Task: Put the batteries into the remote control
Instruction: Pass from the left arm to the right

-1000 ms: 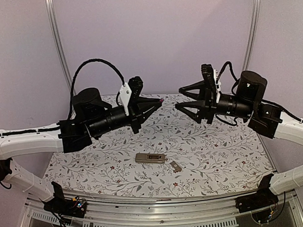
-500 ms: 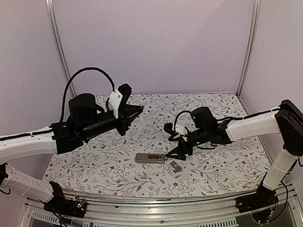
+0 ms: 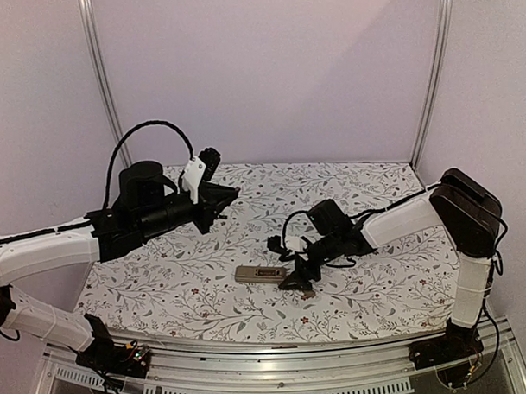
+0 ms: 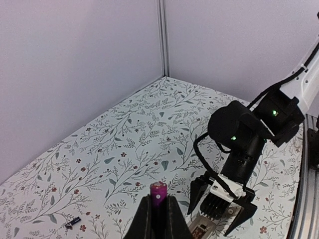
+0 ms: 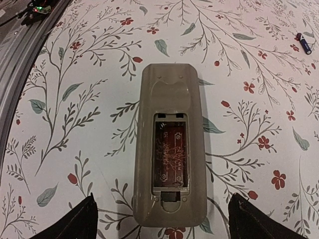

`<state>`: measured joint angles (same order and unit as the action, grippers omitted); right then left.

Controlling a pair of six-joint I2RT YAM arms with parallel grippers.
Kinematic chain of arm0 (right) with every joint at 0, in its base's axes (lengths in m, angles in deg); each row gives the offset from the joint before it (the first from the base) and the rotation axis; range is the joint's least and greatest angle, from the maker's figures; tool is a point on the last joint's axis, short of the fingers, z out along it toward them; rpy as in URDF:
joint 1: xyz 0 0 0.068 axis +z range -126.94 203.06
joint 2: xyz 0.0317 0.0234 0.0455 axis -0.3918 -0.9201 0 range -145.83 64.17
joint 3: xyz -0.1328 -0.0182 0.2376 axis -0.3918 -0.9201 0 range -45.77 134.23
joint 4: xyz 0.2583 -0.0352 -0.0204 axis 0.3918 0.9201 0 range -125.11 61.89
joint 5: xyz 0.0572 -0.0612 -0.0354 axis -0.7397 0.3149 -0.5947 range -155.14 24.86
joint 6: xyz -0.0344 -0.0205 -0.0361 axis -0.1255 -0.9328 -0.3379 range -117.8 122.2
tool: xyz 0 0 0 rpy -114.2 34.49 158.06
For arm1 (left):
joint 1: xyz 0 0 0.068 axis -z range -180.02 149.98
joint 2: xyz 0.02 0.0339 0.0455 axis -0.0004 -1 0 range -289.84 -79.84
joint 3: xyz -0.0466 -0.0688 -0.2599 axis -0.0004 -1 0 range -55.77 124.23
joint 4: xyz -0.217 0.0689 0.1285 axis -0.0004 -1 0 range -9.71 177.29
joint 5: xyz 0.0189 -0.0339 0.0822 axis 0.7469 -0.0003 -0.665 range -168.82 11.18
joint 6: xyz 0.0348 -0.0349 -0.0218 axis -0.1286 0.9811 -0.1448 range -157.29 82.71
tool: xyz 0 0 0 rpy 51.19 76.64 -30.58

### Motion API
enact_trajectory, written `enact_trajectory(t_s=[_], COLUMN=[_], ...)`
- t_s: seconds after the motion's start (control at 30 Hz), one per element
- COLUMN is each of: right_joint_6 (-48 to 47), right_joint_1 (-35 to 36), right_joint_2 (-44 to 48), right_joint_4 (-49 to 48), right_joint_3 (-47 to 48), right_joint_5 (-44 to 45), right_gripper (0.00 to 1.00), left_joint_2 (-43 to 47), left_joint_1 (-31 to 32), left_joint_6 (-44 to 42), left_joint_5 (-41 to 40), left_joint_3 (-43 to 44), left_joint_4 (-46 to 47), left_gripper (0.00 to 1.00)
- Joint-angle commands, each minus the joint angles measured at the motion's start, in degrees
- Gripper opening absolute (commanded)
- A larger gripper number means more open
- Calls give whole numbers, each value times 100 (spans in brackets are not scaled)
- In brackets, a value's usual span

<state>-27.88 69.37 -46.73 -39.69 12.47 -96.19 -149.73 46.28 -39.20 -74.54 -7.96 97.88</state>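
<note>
1. L gripper [image 4: 158,209]: jaws clamped on thin dark cylindrical purple-tipped battery [image 4: 158,191], held up off the white floral-print tablecloth [image 3: 162,287].
2. R gripper [image 5: 162,209]: jaws wide apart, nothing held, low over one end of the slim tan-grey plastic remote control [image 5: 169,99].
3. Remote control lies flat on cloth, back up, dark recess uncovered w/ battery markings showing.
4. Small dark-blue loose battery [image 5: 302,43] lies on cloth, well apart from remote.

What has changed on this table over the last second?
The right gripper swung down from mid-air and now hovers low over the remote control, jaws wide open on either side of it. The left gripper drew back slightly, still pinching a battery. The remote control has not moved.
</note>
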Motion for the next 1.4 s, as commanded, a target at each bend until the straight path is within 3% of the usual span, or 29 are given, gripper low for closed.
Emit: enact_trajectory(t_s=[0.0, 0.37, 0.6, 0.77, 0.93, 0.97, 1.1, 1.2, 1.37], right_joint_6=[-123, 477, 702, 1140, 1748, 1861, 2186, 2199, 1293], right_joint_1=[14, -647, -824, -823, -819, -816, -801, -778, -390], right_joint_2=[84, 1359, 1705, 1908, 1864, 1862, 2146, 2480, 2944], right_joint_4=[40, -642, -1036, -1823, -2417, -2590, -3452, -3938, -3181], right_joint_3=[107, -711, -1175, -1438, -1308, -1323, -1662, -1898, -1720], right_joint_5=[-182, -657, -613, -1327, -2089, -2199, -2224, -2068, -1798], right_gripper=[89, 89, 89, 83, 55, 54, 55, 57, 55], left_joint_2=[-135, -935, -2268, -2056, -1568, -1500, -1268, -1273, -1089], left_joint_1=[-85, -62, 512, 467, 510, 513, 400, 293, 297], left_joint_6=[-199, -1056, -2151, -1889, -1906, -1878, -1313, -947, -1134], left_joint_5=[331, 476, -146, 626, 1293, 1317, 1459, 2235, 2473], left_joint_3=[-54, 459, 1434, 1221, 1072, 1072, 999, 1139, 1219], left_joint_4=[-259, -1147, -2914, -2390, -2079, -2061, -1632, -1593, -1691], left_gripper=[0, 0, 0, 0, 0, 0, 0, 0, 0])
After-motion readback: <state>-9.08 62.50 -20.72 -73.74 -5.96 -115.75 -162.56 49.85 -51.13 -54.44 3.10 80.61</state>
